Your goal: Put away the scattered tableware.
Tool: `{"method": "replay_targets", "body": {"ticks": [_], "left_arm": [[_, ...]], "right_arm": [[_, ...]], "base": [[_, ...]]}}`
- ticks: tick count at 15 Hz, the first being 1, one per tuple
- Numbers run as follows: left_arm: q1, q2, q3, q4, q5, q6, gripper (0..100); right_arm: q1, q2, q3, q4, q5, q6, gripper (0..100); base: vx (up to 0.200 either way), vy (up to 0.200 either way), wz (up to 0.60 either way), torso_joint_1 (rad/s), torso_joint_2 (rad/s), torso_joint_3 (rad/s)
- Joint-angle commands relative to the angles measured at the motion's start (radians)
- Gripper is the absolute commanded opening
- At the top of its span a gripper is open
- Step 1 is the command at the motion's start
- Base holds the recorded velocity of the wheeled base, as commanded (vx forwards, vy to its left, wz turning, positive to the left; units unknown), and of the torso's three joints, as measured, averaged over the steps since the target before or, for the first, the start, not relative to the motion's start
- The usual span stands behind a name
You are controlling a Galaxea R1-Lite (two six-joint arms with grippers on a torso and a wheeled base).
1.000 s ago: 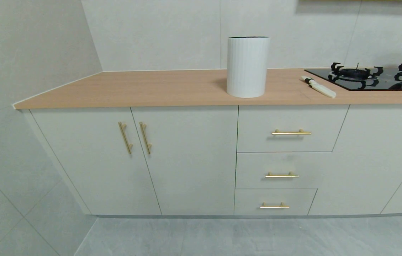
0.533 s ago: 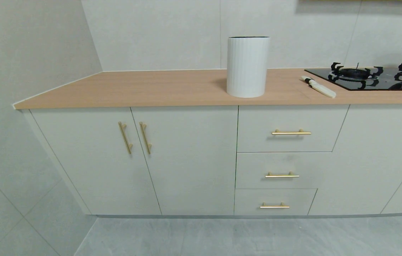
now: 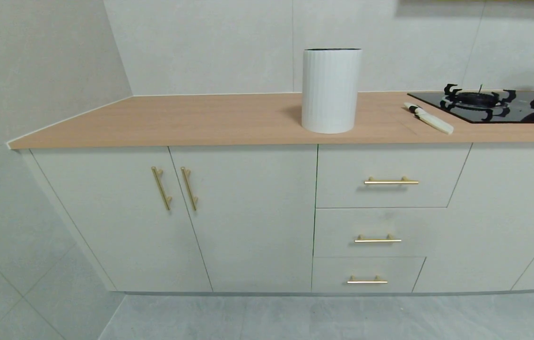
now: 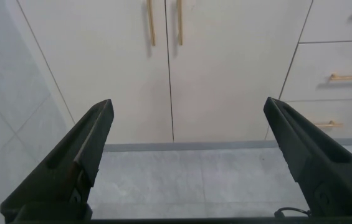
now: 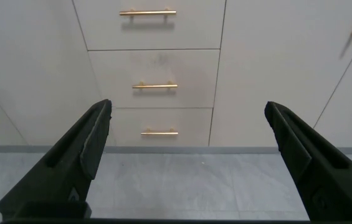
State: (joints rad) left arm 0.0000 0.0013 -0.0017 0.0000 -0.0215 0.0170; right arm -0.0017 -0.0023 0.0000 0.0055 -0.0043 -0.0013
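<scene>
Knife (image 3: 427, 118) lies on the counter (image 3: 191, 120) between white holder (image 3: 331, 89) and hob (image 3: 494, 107); the whole head view has shifted, so only the camera moved, likely an approach. Left hand (image 4: 188, 109) and right hand (image 5: 188, 107) gape wide, empty

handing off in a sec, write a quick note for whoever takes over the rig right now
Left gripper: open, empty, facing the cabinet doors.
Right gripper: open, empty, facing the drawers.
Knife lies flat on the countertop between the white ribbed holder and the hob.
Done: nothing put away yet.
Left: grasp the knife and store it, likely in the holder.
</scene>
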Motion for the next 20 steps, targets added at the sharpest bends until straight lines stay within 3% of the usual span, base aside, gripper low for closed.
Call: {"method": "replay_targets", "body": {"ticks": [1,17,20], "left_arm": [[0.000,0.000,0.000,0.000,0.000,0.000,100],[0.000,0.000,0.000,0.000,0.000,0.000,100],[0.000,0.000,0.000,0.000,0.000,-0.003,100]], "right_arm": [[0.000,0.002,0.000,0.001,0.000,0.000,100],[0.000,0.002,0.000,0.001,0.000,0.000,100],[0.000,0.002,0.000,0.001,0.000,0.000,100]], "base": [[0.200,0.000,0.00,0.002,0.00,0.002],[0.200,0.000,0.00,0.003,0.00,0.001],[0.000,0.000,0.00,0.000,0.00,0.000]]}}
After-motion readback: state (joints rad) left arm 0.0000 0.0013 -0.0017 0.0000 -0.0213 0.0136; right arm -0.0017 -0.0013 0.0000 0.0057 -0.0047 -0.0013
